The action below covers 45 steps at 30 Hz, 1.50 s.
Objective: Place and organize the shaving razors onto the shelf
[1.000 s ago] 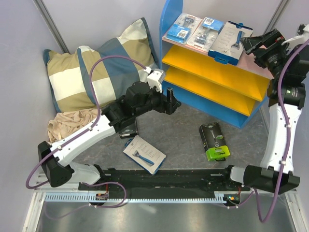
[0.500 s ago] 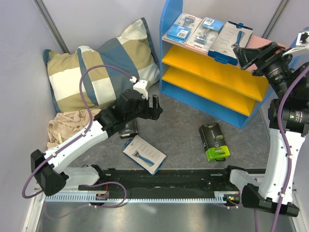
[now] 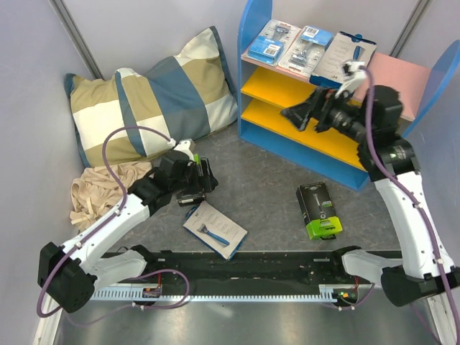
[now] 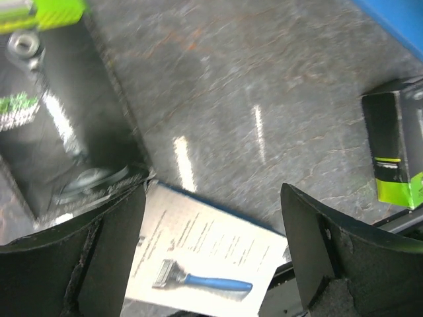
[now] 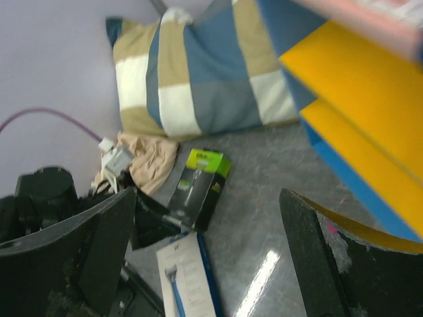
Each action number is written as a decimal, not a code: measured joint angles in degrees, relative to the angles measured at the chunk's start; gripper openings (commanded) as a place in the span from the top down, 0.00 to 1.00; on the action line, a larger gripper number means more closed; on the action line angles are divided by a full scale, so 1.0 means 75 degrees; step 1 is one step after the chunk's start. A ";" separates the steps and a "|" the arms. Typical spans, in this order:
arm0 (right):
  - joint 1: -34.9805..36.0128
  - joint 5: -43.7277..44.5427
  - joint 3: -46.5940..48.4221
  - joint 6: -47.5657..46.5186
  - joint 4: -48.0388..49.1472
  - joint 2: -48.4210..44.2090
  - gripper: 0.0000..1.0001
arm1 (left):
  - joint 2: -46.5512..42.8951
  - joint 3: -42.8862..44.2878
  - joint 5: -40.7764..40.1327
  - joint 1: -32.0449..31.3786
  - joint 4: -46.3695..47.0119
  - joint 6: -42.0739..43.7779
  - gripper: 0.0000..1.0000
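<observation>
Three shaving razors already lie in a row on the pink top board [image 3: 402, 75] of the shelf [image 3: 255, 21], upper middle of the overhead view: two blister packs [image 3: 269, 39] [image 3: 307, 44] and a flat white box [image 3: 343, 61]. Three more wait on the grey table [image 3: 266, 187] – a second white box [image 3: 215, 228] low and left of centre, a black-and-lime box [image 3: 320, 210] right of centre, and another black-and-lime box [image 3: 192, 191] just above the white one.

A second ago the right gripper [image 3: 293, 116] sat at the upper right beside the boxed razor on the pink board; it has since swung left and down in front of the yellow boards [image 3: 287, 86], fingers spread and empty, so that box looks delivered. The left gripper [image 3: 204, 177] has pulled back from mid-table and now hangs over the left black-and-lime box, jaws wide with nothing between them. Its wrist view shows that box [image 4: 53, 132] at upper left and the white one [image 4: 205, 271] below – probably the next pick. Half the job seems done
</observation>
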 measured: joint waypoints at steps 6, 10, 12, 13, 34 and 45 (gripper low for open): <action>0.2189 0.1151 -0.0519 -0.0425 -0.0160 0.0571 0.02 | -0.0726 -0.0752 -0.0009 0.0204 -0.0236 -0.0504 0.10; 0.3092 0.1693 -0.1169 -0.0533 -0.0058 0.0915 0.02 | -0.1174 -0.1131 0.0003 0.0286 -0.0382 -0.0778 0.11; 0.3459 0.1900 -0.1617 -0.0527 0.0087 0.1058 0.02 | -0.1294 -0.1303 0.0035 0.0306 -0.0399 -0.0924 0.12; 0.3643 0.1958 -0.1851 -0.0510 0.0134 0.1151 0.02 | -0.1376 -0.1434 0.0085 0.0309 -0.0405 -0.1014 0.13; 0.4683 0.1597 -0.4992 0.0370 0.2483 0.2964 0.04 | -0.3072 -0.2923 0.1029 -0.0204 -0.1521 -0.2777 0.17; 0.4771 0.1008 -0.5418 0.0749 0.3442 0.3348 0.05 | -0.3150 -0.3375 0.0944 -0.1355 -0.1594 -0.3861 0.17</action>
